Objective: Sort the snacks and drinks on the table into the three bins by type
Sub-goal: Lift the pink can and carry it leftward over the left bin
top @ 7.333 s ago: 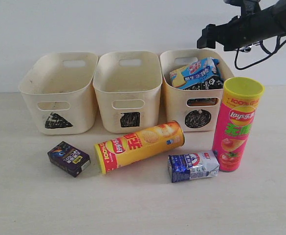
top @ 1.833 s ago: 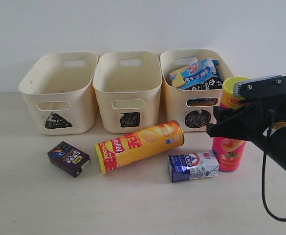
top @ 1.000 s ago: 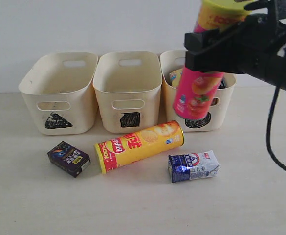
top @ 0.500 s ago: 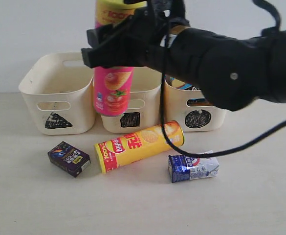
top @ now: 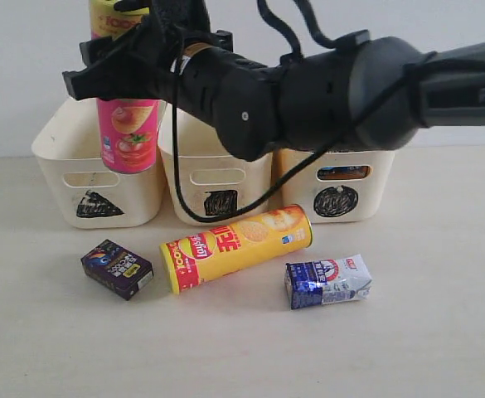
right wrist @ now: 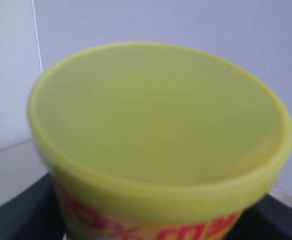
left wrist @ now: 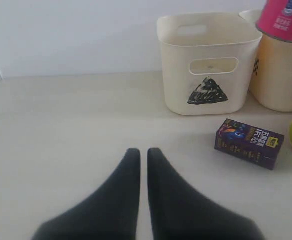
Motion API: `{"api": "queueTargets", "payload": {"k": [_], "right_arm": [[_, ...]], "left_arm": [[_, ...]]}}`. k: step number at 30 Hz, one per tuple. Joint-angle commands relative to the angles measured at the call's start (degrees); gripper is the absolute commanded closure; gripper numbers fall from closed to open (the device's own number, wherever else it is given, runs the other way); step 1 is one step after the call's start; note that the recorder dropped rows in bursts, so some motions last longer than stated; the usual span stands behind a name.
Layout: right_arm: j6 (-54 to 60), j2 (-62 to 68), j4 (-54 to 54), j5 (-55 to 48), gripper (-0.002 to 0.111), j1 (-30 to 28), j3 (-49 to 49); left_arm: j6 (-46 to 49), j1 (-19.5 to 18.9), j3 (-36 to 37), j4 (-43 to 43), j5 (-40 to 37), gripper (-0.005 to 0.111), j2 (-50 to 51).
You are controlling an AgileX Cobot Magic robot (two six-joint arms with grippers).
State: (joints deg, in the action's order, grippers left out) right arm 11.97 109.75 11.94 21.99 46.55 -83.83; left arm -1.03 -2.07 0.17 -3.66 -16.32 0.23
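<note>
I am carrying the pink Lay's tube (top: 128,124) upright, with my right gripper (top: 118,80) clamping it just below the yellow-green cap, my arm reaching across the row of bins. The tube is hanging clear above the table (top: 242,356), near where the triangle bin (top: 55,162) meets the square bin (top: 186,166); I cannot tell which mouth it is over. I am judging this as the carry step, so next I am needing to centre over the chosen bin, lower, then let go. My left gripper (left wrist: 142,153) is sitting pinched together and empty. The circle bin (top: 379,186) is showing packaging through its slot; the other bins' floors are hidden. The yellow-orange tube (top: 235,247), purple carton (top: 116,268) and blue-and-white carton (top: 327,280) are lying unsorted.
</note>
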Motion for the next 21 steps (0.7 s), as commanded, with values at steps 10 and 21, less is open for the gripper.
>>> {"api": "queueTargets", "payload": {"k": [10,21], "right_arm": [[6.8,14.4,-0.7,3.5,0.109,0.6,-20.0],[12.3,24.3,-0.3,4.5,0.109,0.3,-31.6]], "left_arm": [[-0.5,-0.1,-0.2,0.0,0.4,0.102,-0.2],[-0.5,-0.1,-0.2,0.0,0.4,0.102,-0.2]]}}
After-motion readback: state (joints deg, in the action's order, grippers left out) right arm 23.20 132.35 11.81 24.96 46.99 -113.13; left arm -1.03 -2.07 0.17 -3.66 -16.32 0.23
